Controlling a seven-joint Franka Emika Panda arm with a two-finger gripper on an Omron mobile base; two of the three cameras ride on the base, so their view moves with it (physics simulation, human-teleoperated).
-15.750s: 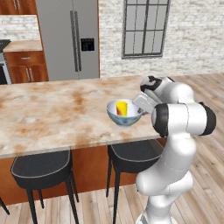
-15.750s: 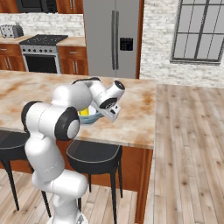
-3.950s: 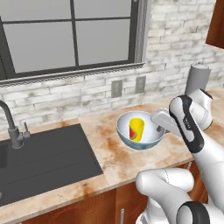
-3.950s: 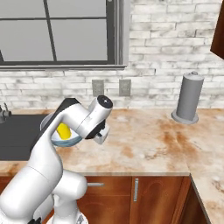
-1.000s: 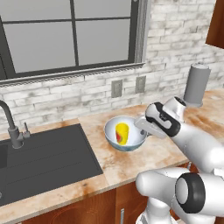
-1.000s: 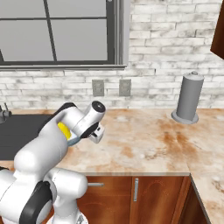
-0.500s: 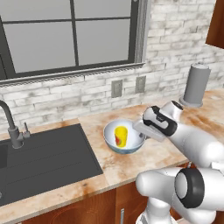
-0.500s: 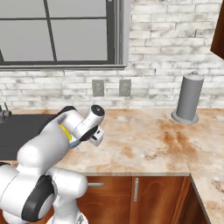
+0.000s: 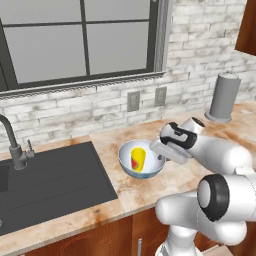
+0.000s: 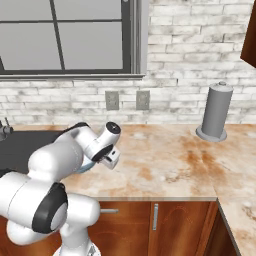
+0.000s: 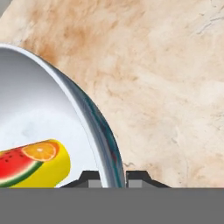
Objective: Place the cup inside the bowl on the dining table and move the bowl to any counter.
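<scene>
Your gripper is pinched on the bowl's right rim, bowl down on the counter between sink edge and front edge, so release by opening straight.

Whitewashed brick wall, dark-framed window, brown wood cabinets.

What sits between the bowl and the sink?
Nothing: only bare marble counter separates the bowl from the sink, in the left base view.

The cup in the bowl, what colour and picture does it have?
The cup is yellow, with a watermelon and orange slice picture; the hand view shows it best.
</scene>
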